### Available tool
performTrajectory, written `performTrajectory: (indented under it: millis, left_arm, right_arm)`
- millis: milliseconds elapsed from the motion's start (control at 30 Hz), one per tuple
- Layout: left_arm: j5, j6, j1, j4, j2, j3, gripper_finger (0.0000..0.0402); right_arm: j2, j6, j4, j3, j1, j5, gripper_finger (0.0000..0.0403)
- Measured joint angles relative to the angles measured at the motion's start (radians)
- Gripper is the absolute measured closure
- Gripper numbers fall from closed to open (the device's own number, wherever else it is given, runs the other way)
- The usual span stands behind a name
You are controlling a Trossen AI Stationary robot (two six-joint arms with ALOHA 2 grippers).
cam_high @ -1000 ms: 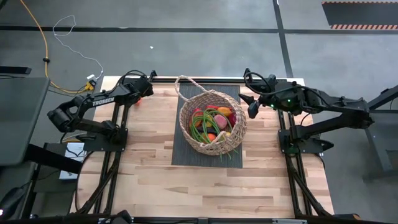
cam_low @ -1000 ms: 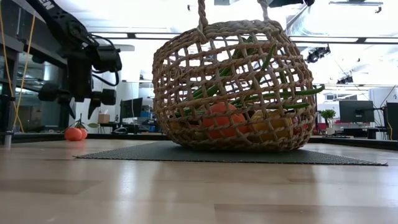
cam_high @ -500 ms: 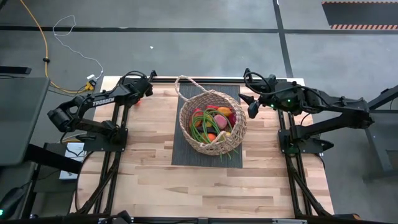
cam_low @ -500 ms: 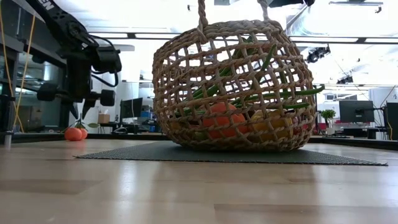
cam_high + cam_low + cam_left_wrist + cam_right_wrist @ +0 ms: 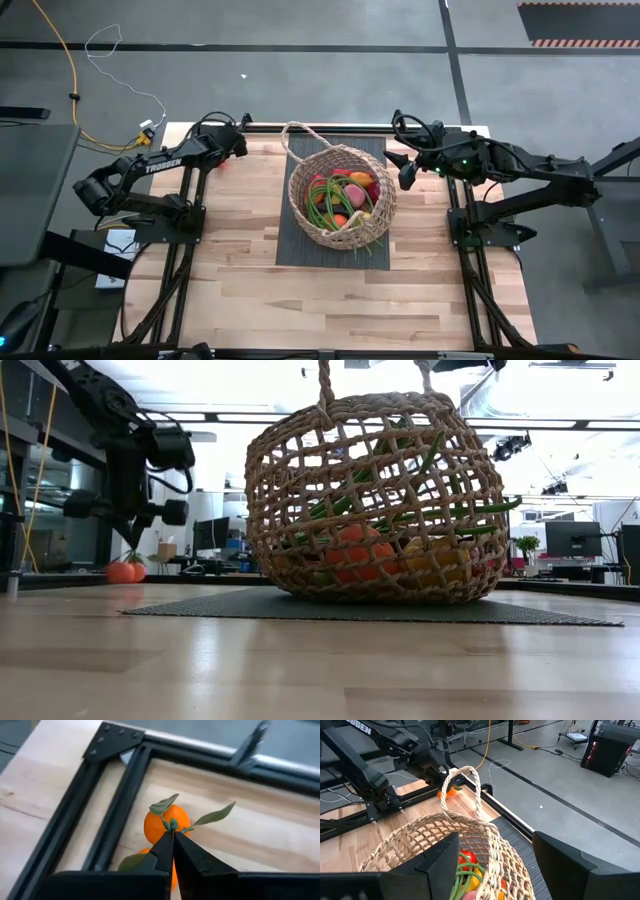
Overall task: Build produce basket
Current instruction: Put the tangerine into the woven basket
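The tan wicker basket (image 5: 342, 197) stands on a dark mat (image 5: 300, 240) at the table's middle. It holds green bean stalks (image 5: 322, 205), a red pepper, an orange and yellow and pink fruit. Two leafy oranges (image 5: 167, 822) (image 5: 122, 572) lie on the wood at the far left corner. My left gripper (image 5: 173, 836) (image 5: 128, 548) hovers right over them, shut, its tips at the green stem (image 5: 172, 825) of one orange. My right gripper (image 5: 502, 870) (image 5: 405, 172) is open and waits beside the basket's far right rim, touching nothing. My left gripper comes down slanting from above with its fingers shut, and the tips meet at the green stem (image 5: 172, 825) on top of one orange. I cannot tell whether they pinch the stem or only stand over it. The orange rests on the table.
Black frame rails (image 5: 112, 820) and a corner bracket run close beside the oranges. The basket's loop handle (image 5: 300, 135) sticks out toward the far left. Bare wood (image 5: 330, 300) stretches along the table's near half.
My left arm has stayed in place, with its gripper staying above the oranges. The basket and my right arm have kept still.
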Motion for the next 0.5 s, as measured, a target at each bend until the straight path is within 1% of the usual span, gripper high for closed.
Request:
performTrajectory:
  millis: [167, 233, 333, 433, 500]
  left_arm:
    - [0.052, 0.068, -0.042, 0.036, -0.126, 0.000, 0.0401]
    - [0.078, 0.136, -0.078, 0.054, -0.195, 0.000, 0.0401]
    - [0.108, 0.262, -0.154, 0.082, -0.310, 0.002, 0.0401]
    - [0.129, 0.316, -0.241, 0.086, -0.433, 0.032, 0.0401]
    - [0.125, 0.362, -0.304, 0.104, -0.510, 0.066, 0.0401]
  right_arm:
    - [0.000, 0.000, 0.000, 0.000, 0.000, 0.000, 0.0160]
    - [0.000, 0.000, 0.000, 0.000, 0.000, 0.000, 0.0160]
    - [0.000, -0.003, 0.000, 0.000, 0.000, 0.000, 0.0160]
    - [0.000, -0.003, 0.000, 0.000, 0.000, 0.000, 0.0160]
    - [0.000, -0.003, 0.000, 0.000, 0.000, 0.000, 0.0160]
